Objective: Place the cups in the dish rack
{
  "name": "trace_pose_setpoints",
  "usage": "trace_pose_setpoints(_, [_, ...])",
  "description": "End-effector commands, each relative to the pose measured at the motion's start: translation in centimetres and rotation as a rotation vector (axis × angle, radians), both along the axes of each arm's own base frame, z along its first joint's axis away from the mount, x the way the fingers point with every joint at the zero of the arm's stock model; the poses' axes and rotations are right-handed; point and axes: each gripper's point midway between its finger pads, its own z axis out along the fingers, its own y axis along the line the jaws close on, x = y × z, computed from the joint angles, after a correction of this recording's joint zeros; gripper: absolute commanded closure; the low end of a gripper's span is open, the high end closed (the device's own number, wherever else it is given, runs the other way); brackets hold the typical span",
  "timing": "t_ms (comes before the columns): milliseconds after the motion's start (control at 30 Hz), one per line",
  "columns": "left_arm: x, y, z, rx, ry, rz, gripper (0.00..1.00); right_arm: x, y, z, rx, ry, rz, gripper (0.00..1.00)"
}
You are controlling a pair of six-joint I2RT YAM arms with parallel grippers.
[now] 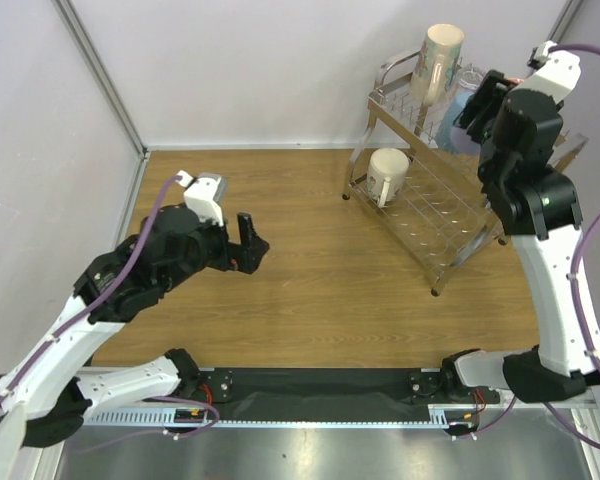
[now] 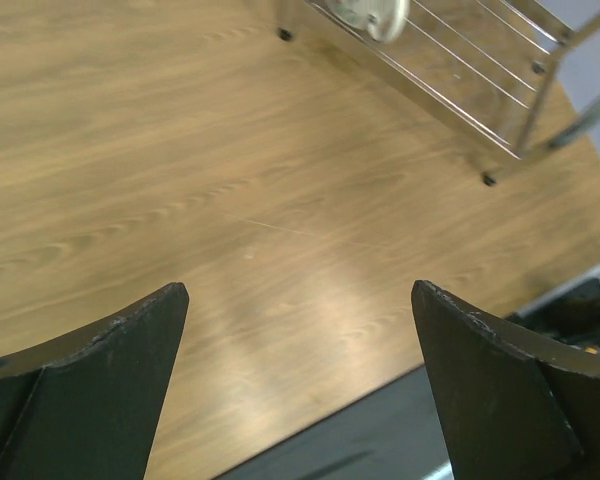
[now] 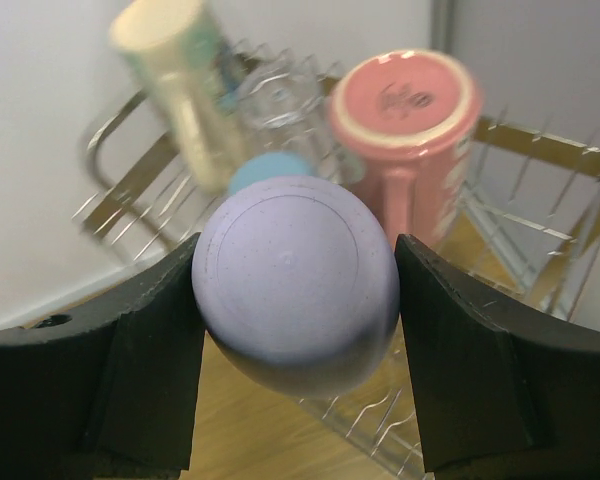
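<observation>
The chrome dish rack (image 1: 435,215) stands at the far right of the table. A beige mug (image 1: 438,62) sits upside down on its upper tier and a white mug (image 1: 388,172) on its lower tier. My right gripper (image 1: 480,105) is over the upper tier, shut on the lavender tumbler (image 3: 290,280), whose base faces the wrist camera. Behind it are the light-blue tumbler (image 3: 265,170), clear glass (image 3: 280,110), pink mug (image 3: 405,100) and beige mug (image 3: 175,70). My left gripper (image 1: 250,245) is open and empty above the table's middle left.
Grey walls close the table at the back and left. The rack's legs (image 2: 490,178) and the white mug (image 2: 375,15) show at the top of the left wrist view. A black mat (image 1: 320,385) lies along the near edge between the arm bases.
</observation>
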Motion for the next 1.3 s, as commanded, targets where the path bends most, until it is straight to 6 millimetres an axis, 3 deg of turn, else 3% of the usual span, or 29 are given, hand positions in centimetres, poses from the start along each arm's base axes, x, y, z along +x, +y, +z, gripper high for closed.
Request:
trace_pose_setpoints(0, [-0.1,1.8,0.6,0.068,-0.086,-0.053,0.0,0.0,-3.2,2.8,0.02,-0.069,-0.083,1.0])
trace_pose_setpoints(200, [1.4,2.9,-1.4,0.141,-0.047,-0.045,0.0,-0.5,-5.9,2.4,-0.031,-0.024,-0.19,1.0])
trace_pose_setpoints(467, [2.5,3.1,-3.8,0.218,-0.015,-0.077,0.0,-1.0,-7.0,1.7,-0.078,0.035,-0.247,1.0])
trace_pose_setpoints(600, [2.9,2.7,-3.3,0.209,-0.033,-0.084,0.0,-1.3,-8.3,1.1,-0.091,0.045,-0.291,1.0])
trace_pose_setpoints(733, [3.1,2.1,-3.1,0.223,-0.052,-0.107,0.0,-0.1,-8.8,0.6,-0.095,0.05,-0.294,1.0])
trace_pose_setpoints(1267, [2.9,3.9,-2.9,0.278,-0.067,-0.057,0.0,2.7,-10.3,-2.9,-0.067,0.119,-0.323,1.0])
